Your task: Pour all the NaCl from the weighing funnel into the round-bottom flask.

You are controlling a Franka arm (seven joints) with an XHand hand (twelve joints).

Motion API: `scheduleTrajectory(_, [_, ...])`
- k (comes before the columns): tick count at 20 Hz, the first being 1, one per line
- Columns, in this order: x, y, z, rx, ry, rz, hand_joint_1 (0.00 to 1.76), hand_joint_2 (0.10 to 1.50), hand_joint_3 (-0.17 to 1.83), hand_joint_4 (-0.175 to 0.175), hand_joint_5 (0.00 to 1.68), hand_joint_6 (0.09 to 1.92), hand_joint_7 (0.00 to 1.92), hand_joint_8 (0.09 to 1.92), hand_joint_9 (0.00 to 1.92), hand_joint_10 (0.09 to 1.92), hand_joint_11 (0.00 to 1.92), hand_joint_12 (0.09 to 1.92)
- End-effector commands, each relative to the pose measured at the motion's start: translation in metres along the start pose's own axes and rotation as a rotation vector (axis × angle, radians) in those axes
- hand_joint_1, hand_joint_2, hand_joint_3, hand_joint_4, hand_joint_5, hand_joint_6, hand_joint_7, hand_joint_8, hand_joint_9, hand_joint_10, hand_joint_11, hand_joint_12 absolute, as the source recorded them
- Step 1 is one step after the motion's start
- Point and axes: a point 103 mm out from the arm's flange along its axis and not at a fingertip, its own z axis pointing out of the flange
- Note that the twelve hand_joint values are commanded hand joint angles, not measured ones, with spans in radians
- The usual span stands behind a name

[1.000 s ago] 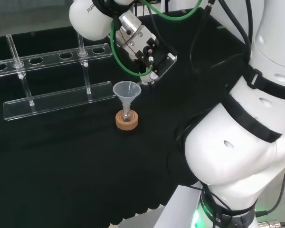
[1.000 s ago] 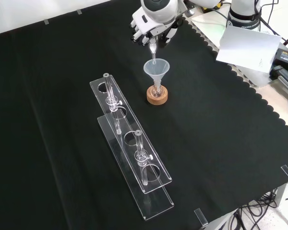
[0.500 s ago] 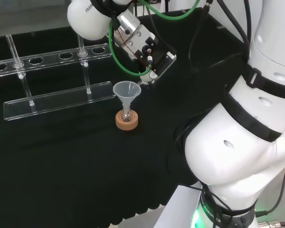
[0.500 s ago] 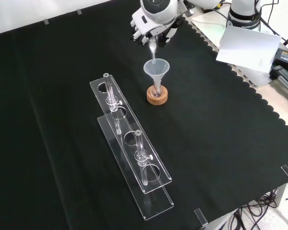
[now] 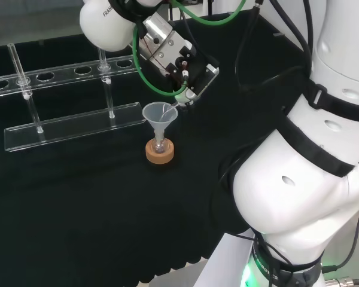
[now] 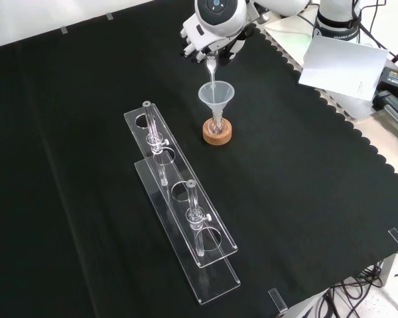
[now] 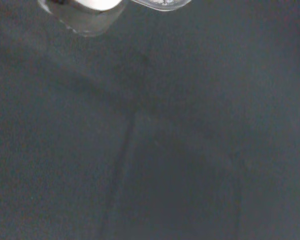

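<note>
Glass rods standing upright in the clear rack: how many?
2: one rod at the rack's farther end in the front view, one rod nearer the camera. Clear ware may hide more.

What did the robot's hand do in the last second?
The hand tipped a little and shifted slightly left in the head view, still holding the weighing funnel with its tip over the big funnel. The big funnel, the cork stand and the clear rack stayed where they were.
</note>
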Motion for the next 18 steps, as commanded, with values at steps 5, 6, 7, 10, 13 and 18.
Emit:
scheduleTrajectory(5, [-0.001, -0.0001, -0.0044, 0.001, -0.025, 0.007, 1.13, 1.02, -0.17, 0.175, 1.45, 0.2, 0.56, 0.65, 0.94, 0.3, 0.8, 1.01])
scheduleTrajectory(6, [-0.0007, 0.0001, -0.0043, 0.002, -0.029, 0.008, 1.13, 1.02, -0.17, 0.175, 1.45, 0.2, 0.56, 0.65, 0.94, 0.3, 0.8, 1.01])
scheduleTrajectory(7, [-0.0006, 0.0001, -0.0041, 0.002, -0.03, 0.008, 1.13, 1.02, -0.17, 0.175, 1.45, 0.2, 0.56, 0.65, 0.94, 0.3, 0.8, 1.01])
scheduleTrajectory(10, [-0.0004, 0.0003, -0.0041, 0.004, -0.034, 0.01, 1.13, 1.03, -0.17, 0.175, 1.45, 0.2, 0.56, 0.65, 0.94, 0.3, 0.8, 1.01])
scheduleTrajectory(13, [-0.0004, 0.0002, -0.0045, 0.002, -0.038, 0.01, 1.13, 1.03, -0.17, 0.175, 1.45, 0.2, 0.56, 0.65, 0.94, 0.3, 0.79, 1.01])
scheduleTrajectory(18, [-0.0004, 0.0002, -0.0051, 0.003, -0.042, 0.008, 1.13, 1.03, -0.17, 0.175, 1.45, 0.2, 0.56, 0.65, 0.94, 0.3, 0.79, 1.01])
